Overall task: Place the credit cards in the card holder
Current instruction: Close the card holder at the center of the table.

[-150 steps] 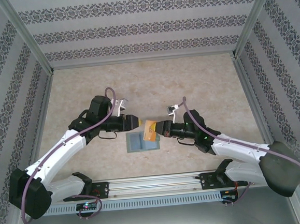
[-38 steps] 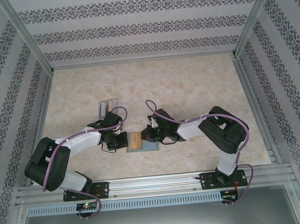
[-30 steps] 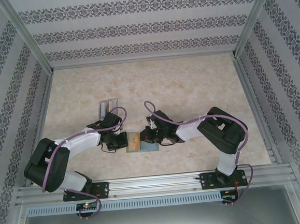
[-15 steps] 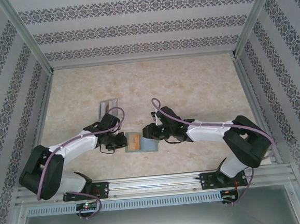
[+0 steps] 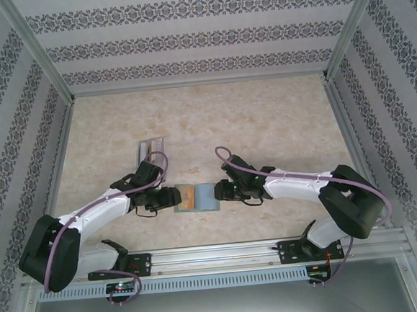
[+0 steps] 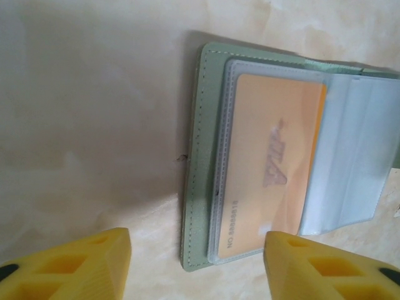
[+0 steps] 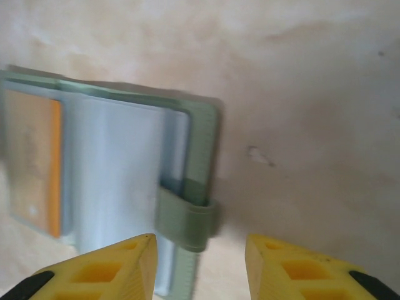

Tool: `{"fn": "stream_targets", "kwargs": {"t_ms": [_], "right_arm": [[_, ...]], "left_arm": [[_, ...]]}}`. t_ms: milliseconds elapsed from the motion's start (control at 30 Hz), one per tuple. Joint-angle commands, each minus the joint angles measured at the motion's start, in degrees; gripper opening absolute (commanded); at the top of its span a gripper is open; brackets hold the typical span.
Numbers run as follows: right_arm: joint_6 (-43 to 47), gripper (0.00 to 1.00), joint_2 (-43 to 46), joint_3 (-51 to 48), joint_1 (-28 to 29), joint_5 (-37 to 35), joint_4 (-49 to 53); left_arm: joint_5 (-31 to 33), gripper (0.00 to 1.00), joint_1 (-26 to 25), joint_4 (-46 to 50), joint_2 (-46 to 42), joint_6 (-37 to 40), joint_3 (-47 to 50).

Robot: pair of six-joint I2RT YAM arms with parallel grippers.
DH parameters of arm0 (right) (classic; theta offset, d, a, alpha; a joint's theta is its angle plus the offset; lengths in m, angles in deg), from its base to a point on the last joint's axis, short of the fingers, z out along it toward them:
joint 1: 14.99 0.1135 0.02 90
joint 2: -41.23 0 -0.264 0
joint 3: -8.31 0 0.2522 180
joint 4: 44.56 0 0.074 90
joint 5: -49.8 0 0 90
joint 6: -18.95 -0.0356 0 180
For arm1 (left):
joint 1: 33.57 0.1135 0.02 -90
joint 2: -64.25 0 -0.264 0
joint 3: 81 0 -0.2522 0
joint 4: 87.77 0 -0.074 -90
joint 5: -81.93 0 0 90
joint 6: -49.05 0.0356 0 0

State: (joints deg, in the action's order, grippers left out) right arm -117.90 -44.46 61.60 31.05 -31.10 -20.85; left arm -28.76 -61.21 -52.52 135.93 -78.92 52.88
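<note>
The sage-green card holder [image 5: 214, 207] lies open on the table between the two grippers. The orange-yellow credit card [image 6: 269, 175] sits inside a clear pocket on its left half; its edge [image 7: 34, 162] also shows in the right wrist view. The right half is a pale blue panel [image 7: 112, 169] under clear sleeves; I cannot tell whether it is the blue card. The snap tab [image 7: 187, 222] curls over the holder's right edge. My left gripper [image 6: 197, 275] [image 5: 174, 197] is open just left of the holder, holding nothing. My right gripper [image 7: 200, 275] [image 5: 219, 192] is open at the tab side, also holding nothing.
A clear plastic slotted stand [image 5: 150, 147] stands behind the left arm. Bare beige marbled tabletop [image 5: 263, 115] stretches to the patterned back and side walls. A metal rail [image 5: 216, 256] runs along the near edge.
Five seconds ago the right gripper held the orange card above the holder; now it sits in the pocket. In the last second the right gripper drew back to the right, and the left eased off leftwards.
</note>
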Motion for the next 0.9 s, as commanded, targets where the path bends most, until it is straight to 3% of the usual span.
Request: {"fn": "stream_targets", "kwargs": {"t_ms": [0, 300, 633, 867], "right_arm": [[1.3, 0.43, -2.4, 2.3, 1.5, -2.7, 3.5], [-1.6, 0.3, -9.0, 5.0, 5.1, 3.5, -4.7], [-1.4, 0.24, -11.3, 7.2, 7.3, 5.0, -9.9], [-2.7, 0.25, -13.1, 7.4, 7.5, 5.6, -12.8]], "left_arm": [[-1.2, 0.66, 0.3, -3.2, 1.2, -0.2, 1.0], [-6.6, 0.69, 0.3, -8.6, 4.9, -1.2, 0.7], [-9.8, 0.61, 0.2, -9.7, -4.2, -4.1, 0.2], [-11.0, 0.6, 0.3, -10.9, -7.5, -6.0, 0.5]]}}
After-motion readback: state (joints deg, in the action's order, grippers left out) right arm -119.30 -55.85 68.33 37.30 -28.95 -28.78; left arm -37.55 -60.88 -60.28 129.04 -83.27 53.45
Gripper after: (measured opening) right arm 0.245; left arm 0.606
